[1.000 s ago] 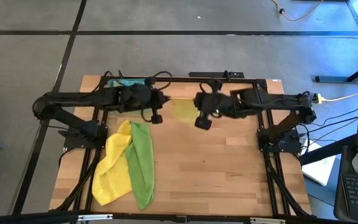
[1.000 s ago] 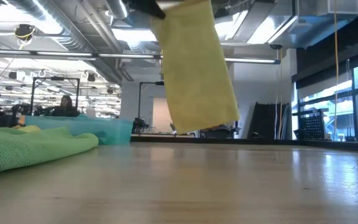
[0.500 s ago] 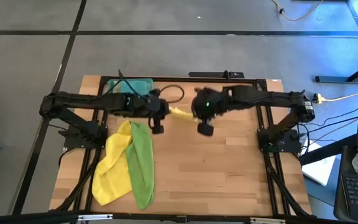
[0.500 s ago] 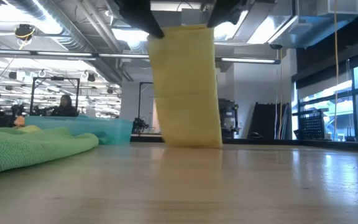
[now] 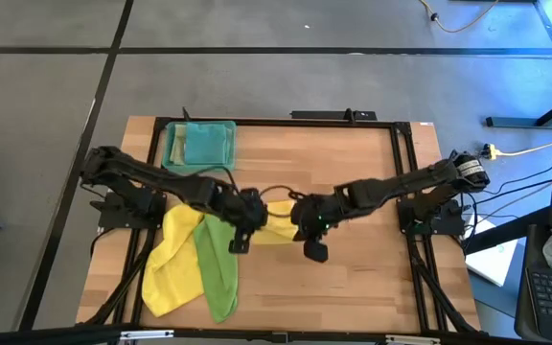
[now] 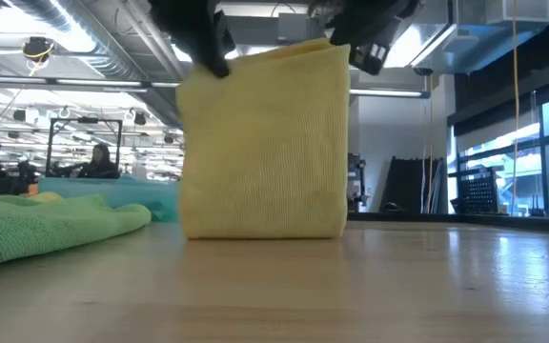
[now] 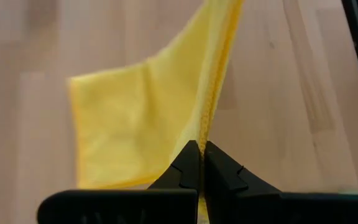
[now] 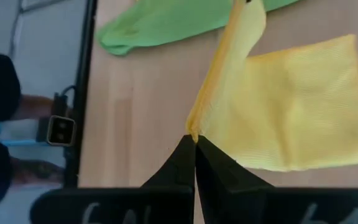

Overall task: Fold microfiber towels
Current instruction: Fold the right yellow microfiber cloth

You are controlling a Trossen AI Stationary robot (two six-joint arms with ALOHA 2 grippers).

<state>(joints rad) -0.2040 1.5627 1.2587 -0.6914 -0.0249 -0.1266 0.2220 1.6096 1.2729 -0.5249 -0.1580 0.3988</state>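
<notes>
Both pincers (image 7: 201,163) (image 8: 193,155) pinch a yellow towel (image 6: 265,143) touching the wooden table (image 6: 398,286).

Yellow towel (image 6: 265,143) hangs doubled, bottom edge touching table; others heaped.

From above, we see only a small strip of the held yellow towel (image 5: 278,220) between the two arms; the rest lies under them. The left gripper (image 5: 253,218) and right gripper (image 5: 296,218) are too dark and small there for us to make out their fingers. In the low view both arms are cut off by the top edge, and the towel hides the worktop (image 6: 351,286) behind it. A second yellow towel (image 5: 172,259) is partly covered by the bright green towel (image 5: 218,259). In the tray (image 5: 172,144) we cannot tell how many cloths lie folded. The person (image 6: 98,160) far behind is too small to describe.
</notes>
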